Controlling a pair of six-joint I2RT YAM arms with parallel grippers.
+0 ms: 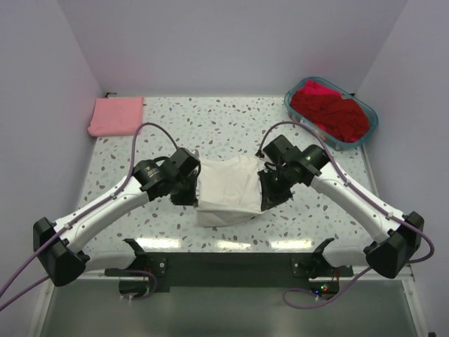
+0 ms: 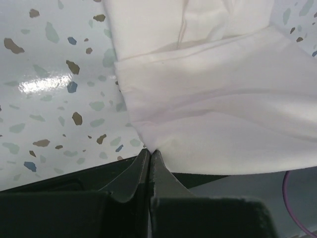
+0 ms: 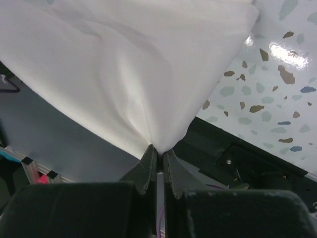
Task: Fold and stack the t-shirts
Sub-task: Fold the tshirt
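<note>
Speckled table (image 1: 224, 119), top view. The white t-shirt (image 1: 226, 189) is partly folded and bunched just to the 6 o'clock side of table centre, with its near edge close to the table's front edge. No print is visible on the exposed side.

The teal basket (image 1: 334, 145) sits at the table's 1 o'clock corner with red shirts (image 1: 330, 111) heaped in it. The folded pink shirt (image 1: 116, 116) lies flat at the 11 o'clock corner, well apart from the white one.

The left gripper (image 1: 191, 189) is at the white shirt's 9 o'clock edge. In its wrist view the fingers are pressed together on a cloth corner, and the fabric spreads away toward 12 to 2 o'clock.

The right gripper (image 1: 269, 193) is at the shirt's 3 o'clock edge. Its fingers are likewise pinched on a gathered fold, with the cloth fanning up toward 12 o'clock from the tips.
</note>
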